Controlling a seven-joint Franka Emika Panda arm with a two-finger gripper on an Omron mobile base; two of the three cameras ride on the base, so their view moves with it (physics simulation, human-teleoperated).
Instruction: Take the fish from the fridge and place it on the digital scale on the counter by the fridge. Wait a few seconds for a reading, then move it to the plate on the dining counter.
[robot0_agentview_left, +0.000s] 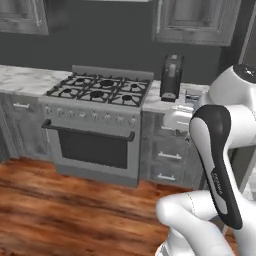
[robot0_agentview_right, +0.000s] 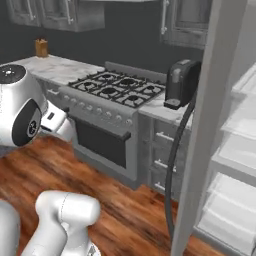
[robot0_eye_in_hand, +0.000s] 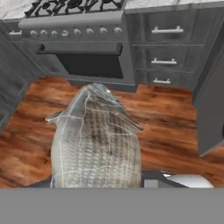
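The fish (robot0_eye_in_hand: 94, 140), grey and silvery with scales, juts up from the bottom of the hand view, and my gripper (robot0_eye_in_hand: 96, 181) is shut on it. It hangs over the wood floor, facing the stove and drawers. The digital scale (robot0_agentview_left: 192, 95), a small silver slab with a blue-and-white strip, lies on the counter (robot0_agentview_left: 154, 102) right of the black coffee machine (robot0_agentview_left: 171, 77). The fridge (robot0_agentview_right: 235, 150) stands open at the right with white shelves, its door edge (robot0_agentview_right: 207, 125) close in front. The plate and the dining counter are out of view.
A gas stove (robot0_agentview_left: 100, 92) with an oven door stands left of the counter. Grey drawers (robot0_eye_in_hand: 164, 61) with silver handles sit under the counter. The wood floor (robot0_agentview_left: 75, 210) lies open in front of the stove. Upper cabinets (robot0_agentview_left: 197, 20) hang above.
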